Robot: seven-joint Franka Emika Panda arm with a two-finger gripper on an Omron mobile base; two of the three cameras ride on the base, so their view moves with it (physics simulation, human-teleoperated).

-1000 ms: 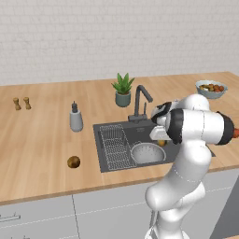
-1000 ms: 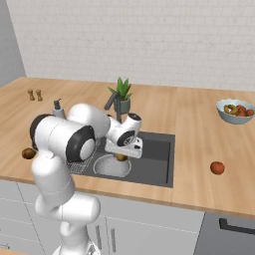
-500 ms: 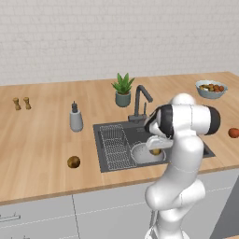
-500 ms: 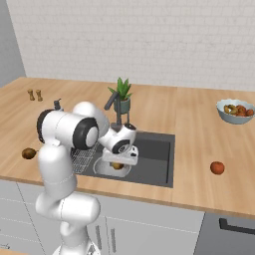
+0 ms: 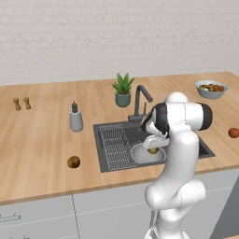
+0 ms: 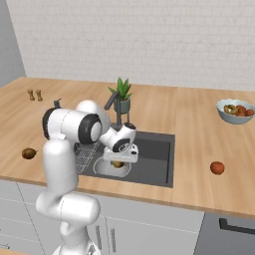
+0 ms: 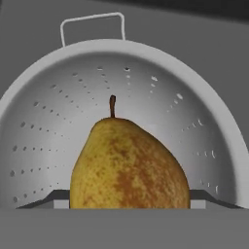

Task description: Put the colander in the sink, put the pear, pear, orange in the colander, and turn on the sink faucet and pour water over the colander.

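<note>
Wooden surface point(image 5: 42, 140) runs across the middle of both base views under a white brick wall, dark sink point(image 5: 186, 140) recessed at centre. Colander point(image 5: 142, 155) sits in the sink, lower middle of the left base view, just right of a wire rack point(image 5: 114, 144); also at point(image 6: 107, 169) in the right base view and point(image 7: 58, 97) in the hand view, perforated wall curving around the frame, handle at the top. Claw point(image 5: 153, 148) hangs low over the colander, also at point(image 6: 118, 160), clamped on a pear point(image 7: 127, 165) that sits between the fingertips at the bottom centre of the hand view, stem pointing to the top, speckled yellow-brown skin; the same pear peeks below the hand at point(image 5: 153, 150) and point(image 6: 118, 164). Cannot tell whether it touches the colander floor. Second pear point(image 5: 73, 162) lies on the surface left of the sink, at the left edge point(image 6: 29, 153) in the right base view. Orange point(image 5: 233, 133) rests at the right edge, well apart from the sink, also point(image 6: 217, 168). Sink faucet point(image 5: 140, 100) stands behind the basin, beside a potted plant point(image 5: 123, 88). Soap dispenser point(image 5: 75, 119) sits left of the sink, fruit bowl point(image 5: 211, 88) upper right.
</note>
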